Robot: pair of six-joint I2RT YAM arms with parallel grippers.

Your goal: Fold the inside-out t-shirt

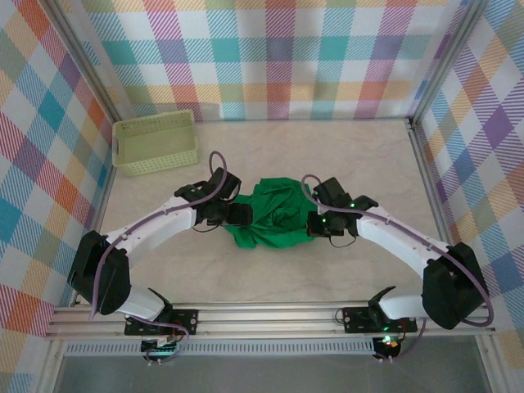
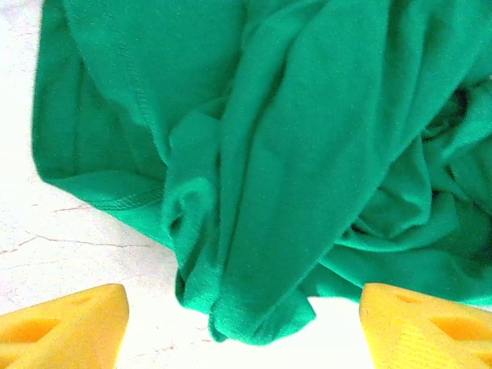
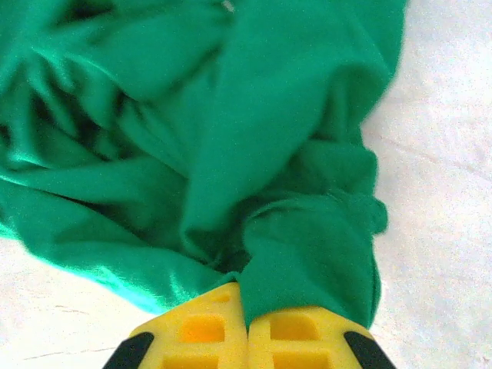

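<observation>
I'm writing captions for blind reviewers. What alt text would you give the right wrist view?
The right gripper, yellow and shut at the bottom edge, pinches a bunched fold of the crumpled bright green t-shirt. The wrinkled cloth spreads up and left over the pale marbled table, bare on the right.

T-shirt [image 1: 274, 214] recorded as plain bright green. Basket [image 1: 155, 141]: pale yellow-green, lattice-patterned. Bench [image 1: 270, 274]: cream, faintly veined. Walls [image 1: 278, 49] covered in pastel plaid.

Crumpled t-shirt [image 1: 274, 214] between both arms
</observation>
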